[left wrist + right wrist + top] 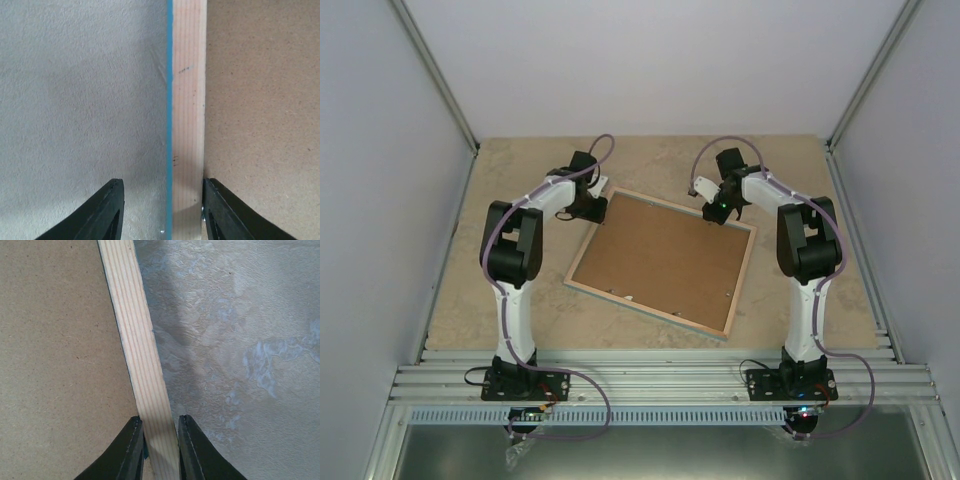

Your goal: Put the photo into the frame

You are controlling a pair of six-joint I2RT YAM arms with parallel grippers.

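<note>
At left wrist, frame (187,100), turquoise edge

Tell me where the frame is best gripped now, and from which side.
Take the frame by its thin wooden rim from straight above, one finger outside over the table, one over the backing board. Lying flat, only that narrow rim can be pinched.

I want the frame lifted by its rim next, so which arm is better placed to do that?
Right, probably. The right fingers pinch the bare-wood rim of the frame from both sides; the left fingers only straddle it, with a gap on the table side.
</note>
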